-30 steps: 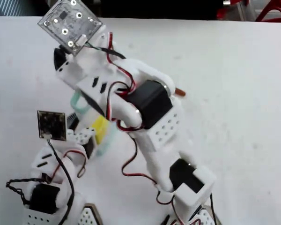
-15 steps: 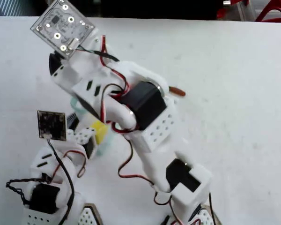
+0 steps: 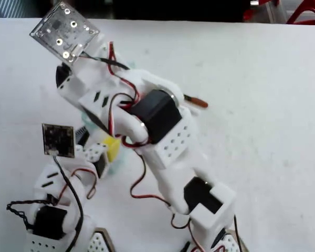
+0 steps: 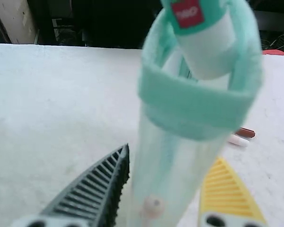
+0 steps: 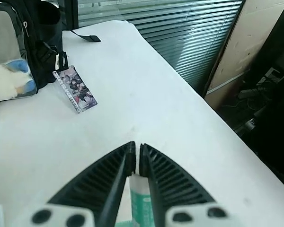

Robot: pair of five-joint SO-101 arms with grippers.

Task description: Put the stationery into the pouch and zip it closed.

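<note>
Left wrist view: claw (image 4: 173,155) around pouch (image 4: 194,104)

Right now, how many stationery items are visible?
2. A white-and-green stick sits at the pouch mouth; a red-capped pen lies apart on the table. Others may be hidden inside the pouch or under the arms.

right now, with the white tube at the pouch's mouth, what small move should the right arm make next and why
Probably ease the white tube a little deeper into the pouch before letting go. The right gripper is shut on it, only its end sits inside the teal rim, and the left gripper holds the pouch below the mouth.
</note>
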